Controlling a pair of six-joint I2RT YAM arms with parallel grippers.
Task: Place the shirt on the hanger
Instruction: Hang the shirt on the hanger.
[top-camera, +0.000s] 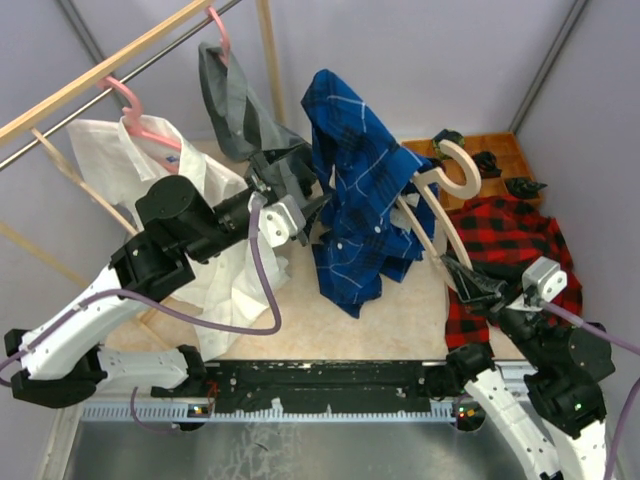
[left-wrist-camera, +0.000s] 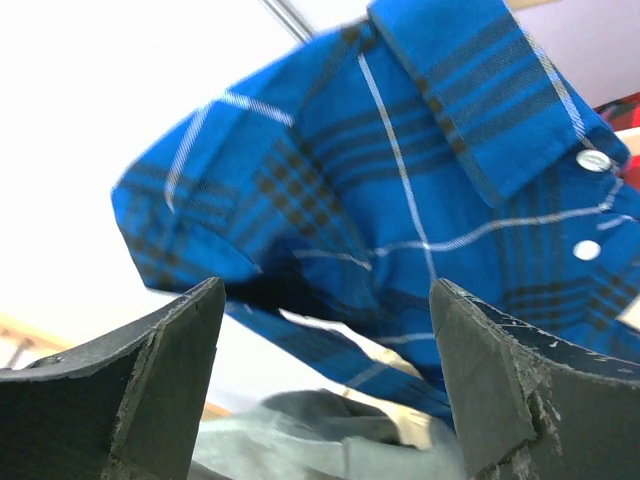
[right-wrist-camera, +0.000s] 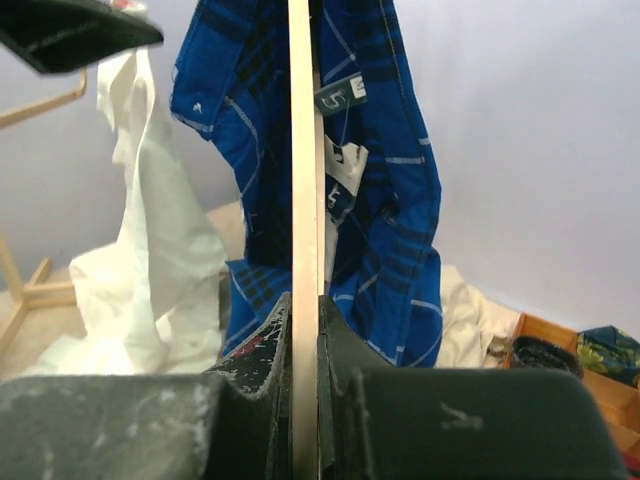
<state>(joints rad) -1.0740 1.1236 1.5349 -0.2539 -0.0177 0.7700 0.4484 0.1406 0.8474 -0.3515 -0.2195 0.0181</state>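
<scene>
The royal-blue checked shirt (top-camera: 355, 200) hangs draped over one arm of the pale beige hanger (top-camera: 432, 230), whose hook (top-camera: 462, 165) points up to the right. My right gripper (top-camera: 466, 277) is shut on the hanger's lower arm. In the right wrist view the thin beige arm (right-wrist-camera: 303, 180) runs straight up from between my clamped jaws (right-wrist-camera: 305, 320), with the shirt (right-wrist-camera: 385, 150) hung on it. My left gripper (top-camera: 310, 203) is open at the shirt's left side. In the left wrist view its fingers (left-wrist-camera: 170, 390) are wide apart and empty, with the shirt's collar and buttons (left-wrist-camera: 400, 180) just ahead.
A white shirt (top-camera: 190, 180) and a grey garment (top-camera: 235, 110) hang on pink hangers (top-camera: 140, 115) from the metal rail (top-camera: 100, 75) at the left. A red-and-black plaid shirt (top-camera: 510, 250) lies at the right. A wooden box (top-camera: 495, 150) stands at the back right.
</scene>
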